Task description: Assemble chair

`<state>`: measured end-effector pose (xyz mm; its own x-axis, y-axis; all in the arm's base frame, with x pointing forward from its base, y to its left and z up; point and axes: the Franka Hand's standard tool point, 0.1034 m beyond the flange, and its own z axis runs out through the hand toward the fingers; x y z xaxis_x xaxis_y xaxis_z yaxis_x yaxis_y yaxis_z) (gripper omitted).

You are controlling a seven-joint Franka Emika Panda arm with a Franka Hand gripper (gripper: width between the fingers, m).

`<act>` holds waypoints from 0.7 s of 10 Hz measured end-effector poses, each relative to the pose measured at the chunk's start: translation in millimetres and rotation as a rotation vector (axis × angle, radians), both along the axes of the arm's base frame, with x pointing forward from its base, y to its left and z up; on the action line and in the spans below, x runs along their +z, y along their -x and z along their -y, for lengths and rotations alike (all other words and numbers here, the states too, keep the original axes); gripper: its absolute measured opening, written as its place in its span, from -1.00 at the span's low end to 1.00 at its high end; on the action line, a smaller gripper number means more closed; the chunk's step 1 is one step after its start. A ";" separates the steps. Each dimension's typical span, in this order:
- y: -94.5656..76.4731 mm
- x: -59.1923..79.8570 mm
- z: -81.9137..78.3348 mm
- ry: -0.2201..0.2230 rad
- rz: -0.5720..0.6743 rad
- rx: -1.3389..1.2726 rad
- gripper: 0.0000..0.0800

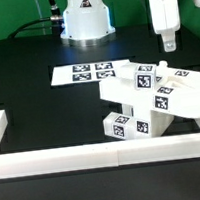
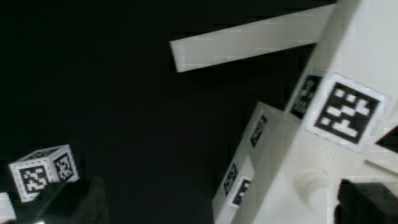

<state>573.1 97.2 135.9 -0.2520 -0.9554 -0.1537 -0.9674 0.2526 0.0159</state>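
White chair parts (image 1: 148, 97) are heaped against the border rail (image 1: 104, 153), at the exterior view's right. Gripper (image 1: 169, 42) hangs above the heap, apparently empty; jaws are open. Judged step: approach. Next, 1 part must be picked out and grasped.

Black tabletop (image 1: 33, 106) with white border rail (image 1: 55, 160), green backdrop behind.

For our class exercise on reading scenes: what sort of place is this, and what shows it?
Probably a robotics lab bench: a black table edged by a white border rail, a marker board of printed tags, and tagged white chair parts below the gripper.
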 end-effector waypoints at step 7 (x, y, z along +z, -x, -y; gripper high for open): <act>56.7 -0.4 -20.0 -0.016 -0.036 -0.004 0.62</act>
<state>516.4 117.2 135.4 -0.2616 -0.9518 -0.1600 -0.9651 0.2560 0.0552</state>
